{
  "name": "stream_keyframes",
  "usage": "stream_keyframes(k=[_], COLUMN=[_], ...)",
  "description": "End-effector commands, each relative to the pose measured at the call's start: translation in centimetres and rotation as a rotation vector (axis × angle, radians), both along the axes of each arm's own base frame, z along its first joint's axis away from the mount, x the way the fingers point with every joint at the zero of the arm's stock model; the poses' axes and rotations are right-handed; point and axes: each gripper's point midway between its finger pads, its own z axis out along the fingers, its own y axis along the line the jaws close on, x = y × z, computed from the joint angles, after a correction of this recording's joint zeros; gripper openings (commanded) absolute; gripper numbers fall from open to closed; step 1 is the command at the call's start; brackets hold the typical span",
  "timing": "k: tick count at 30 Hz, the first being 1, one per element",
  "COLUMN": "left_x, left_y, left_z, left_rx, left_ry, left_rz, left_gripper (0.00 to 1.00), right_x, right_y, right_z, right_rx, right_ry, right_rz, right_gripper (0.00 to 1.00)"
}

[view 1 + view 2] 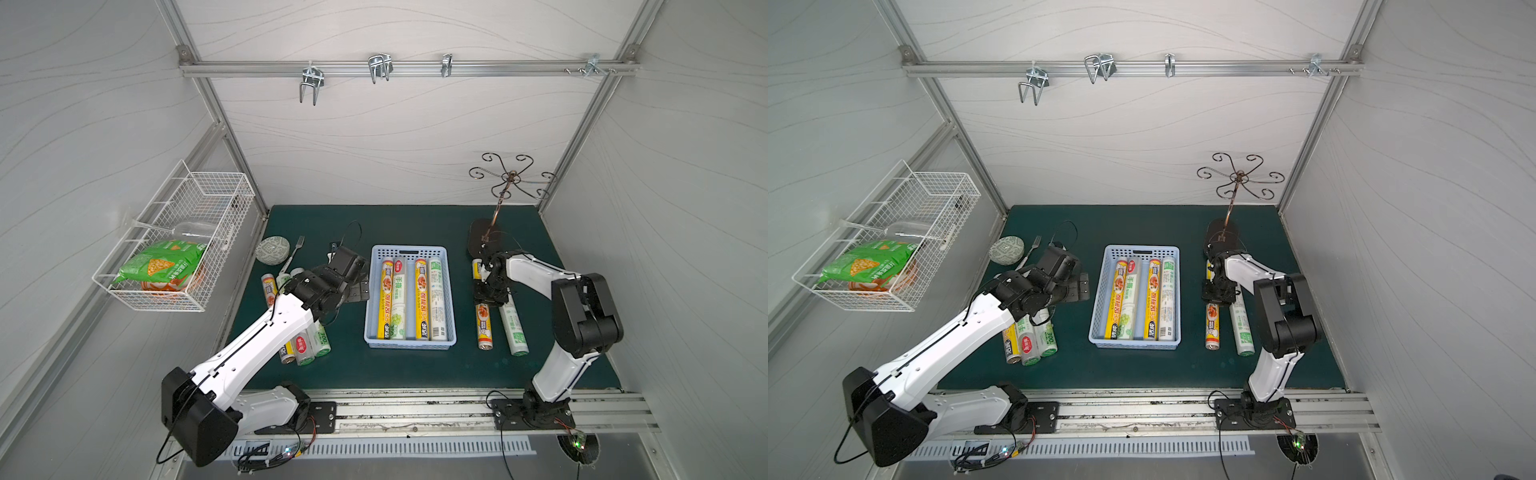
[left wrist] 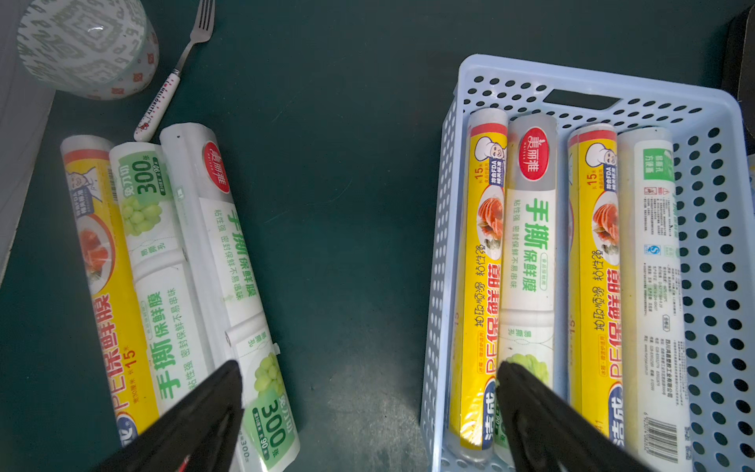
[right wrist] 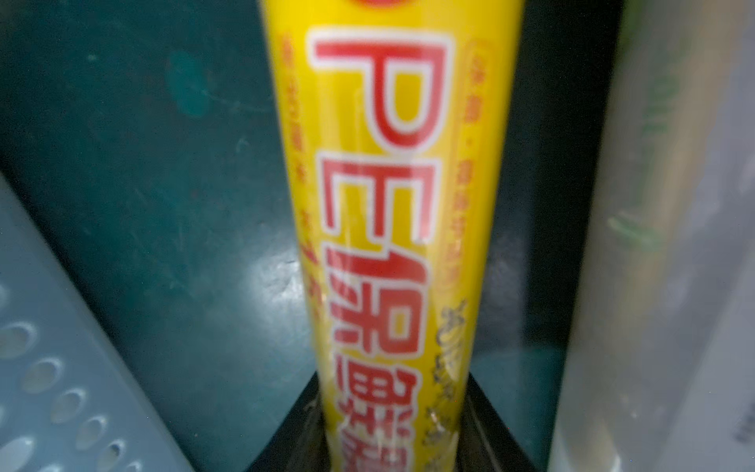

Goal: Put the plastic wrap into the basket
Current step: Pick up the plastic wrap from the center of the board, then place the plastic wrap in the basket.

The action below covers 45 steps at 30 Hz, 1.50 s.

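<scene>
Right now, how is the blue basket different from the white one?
The blue basket is plastic with round holes; the white basket is thin wire mesh. The blue basket lies flat on the green mat; the white basket hangs on the side wall. The blue basket holds four plastic wrap rolls; the white basket holds a green snack bag. Both are open-topped rectangles.

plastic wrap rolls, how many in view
9: four rolls in the basket, three rolls partly under the left arm, a yellow roll held by the right gripper, a white-green roll beside it. Others may be hidden.
</scene>
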Motion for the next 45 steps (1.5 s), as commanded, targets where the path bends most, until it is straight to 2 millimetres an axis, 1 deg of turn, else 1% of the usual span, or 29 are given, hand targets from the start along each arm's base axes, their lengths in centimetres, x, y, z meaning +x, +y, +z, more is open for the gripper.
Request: stream_keyframes(k=[1, 3, 7, 12, 14, 20, 23, 26, 29, 33, 36, 39, 45], left_x=[0.6, 0.6, 0.4, 0.4, 0.3, 0.0, -0.1, -0.2, -0.3, -0.5, -0.6, -0.7, -0.7], left_y=[-0.1, 0.0, 0.2, 0.3, 0.3, 0.6, 0.7, 0.8, 0.9, 1.1, 1.3, 1.3, 1.4], left_z=[1.1, 1.2, 1.4, 1.7, 1.9, 2.1, 2.2, 2.3, 2.4, 2.5, 2.6, 2.7, 2.6], left_rx=[-0.021, -0.019, -0.014, -0.021, -0.025, -0.026, -0.031, -0.033, -0.033, -0.031, -0.032, -0.034, -0.031], left_ry=[-0.039, -0.041, -0.045, -0.049, -0.052, -0.058, -0.061, -0.063, -0.066, -0.069, -0.075, -0.08, -0.075], left_rz=[0.011, 0.011, 0.014, 0.014, 0.014, 0.019, 0.021, 0.021, 0.025, 0.029, 0.035, 0.036, 0.037], left_gripper=[0.99, 0.99, 0.99, 0.99, 0.99, 0.99, 0.99, 0.99, 0.99, 0.99, 0.99, 0.99, 0.99], right_x=[-0.3, -0.7, -1.3, -1.5, -1.6, -2.1, -2.3, -2.2, -2.0, -1.6, -1.4, -1.2, -0.8], right_y=[1.5, 2.2, 2.7, 3.7, 4.4, 7.3, 9.2, 11.1, 13.1, 15.3, 16.9, 18.4, 20.2], right_z=[2.1, 2.9, 4.9, 8.5, 10.3, 14.5, 15.8, 16.7, 17.2, 17.2, 16.7, 15.7, 13.8], right_rx=[0.084, 0.131, 0.132, 0.184, 0.216, 0.336, 0.39, 0.426, 0.476, 0.509, 0.532, 0.536, 0.529], right_ry=[-0.018, -0.017, -0.037, -0.089, -0.119, -0.172, -0.186, -0.2, -0.205, -0.212, -0.203, -0.186, -0.16], right_rz=[-0.002, 0.001, 0.017, 0.019, 0.023, 0.044, 0.061, 0.076, 0.078, 0.084, 0.079, 0.084, 0.085], right_gripper=[0.3, 0.29, 0.27, 0.27, 0.27, 0.27, 0.27, 0.27, 0.27, 0.27, 0.27, 0.27, 0.27])
